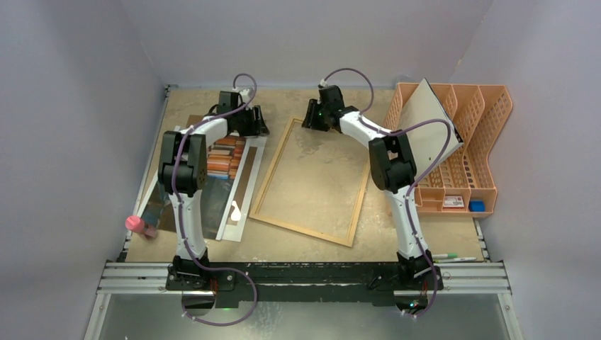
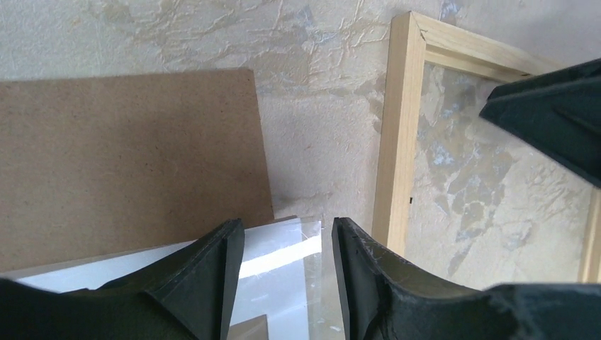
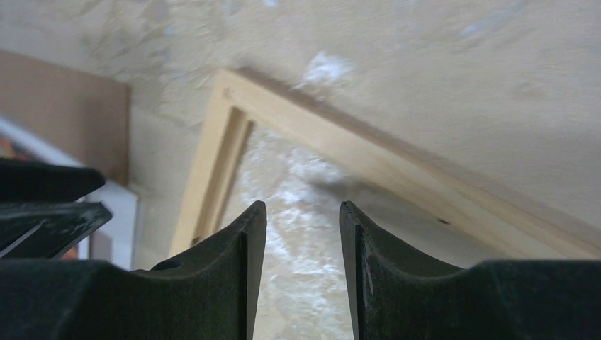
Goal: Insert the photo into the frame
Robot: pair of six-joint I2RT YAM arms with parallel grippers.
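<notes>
Notice your left gripper hangs open and empty by the photo, probably to fetch it; your right gripper, likewise open and empty, hovers over the upper-left corner of the frame.

The left arm and the right arm each stand on a black base block bolted to the silver-and-black mounting rail, and each alternates slim white links with bulky black joint housings. A purplish-grey cable loops out on the near side of the rail and runs along each arm, arching free at the end farthest from the rail. The left gripper and right gripper have matte black, wedge-shaped fingers with lightly scuffed inner faces.
</notes>
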